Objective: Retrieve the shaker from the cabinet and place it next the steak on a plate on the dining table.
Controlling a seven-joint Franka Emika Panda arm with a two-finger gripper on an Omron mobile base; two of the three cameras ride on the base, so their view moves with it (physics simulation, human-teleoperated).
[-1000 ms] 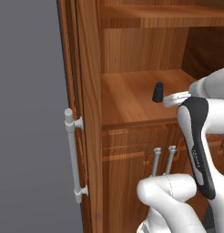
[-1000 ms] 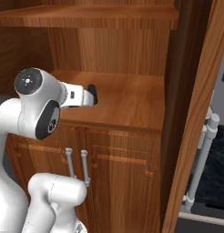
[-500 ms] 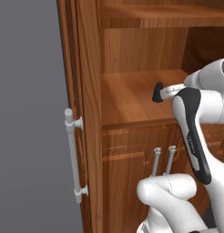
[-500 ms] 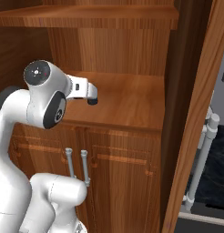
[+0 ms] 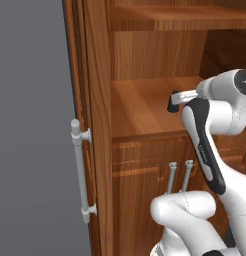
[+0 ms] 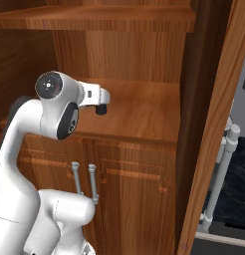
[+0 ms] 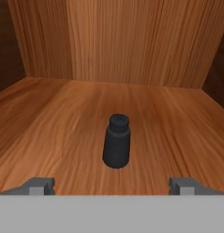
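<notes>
Since a second ago we are drawing our claw closer to the small dark cylindrical shaker, bringing it in over the plain wood shelf as our white arm swings higher beside the shelf opening. The shaker is standing upright on that shelf inside the tall reddish-brown wooden cabinet, out in the open middle of the board, well away from the back wall and both side walls. In the hand view our two dark fingertips are sitting wide apart at either side, and we are gripping nothing; the shaker is lying ahead of them, between their lines but not touching either. In the left base view the long vertical silver bar handle is showing on the opened cabinet door. Below the shelf, two short silver handles are sitting side by side on the lower wooden doors.
</notes>
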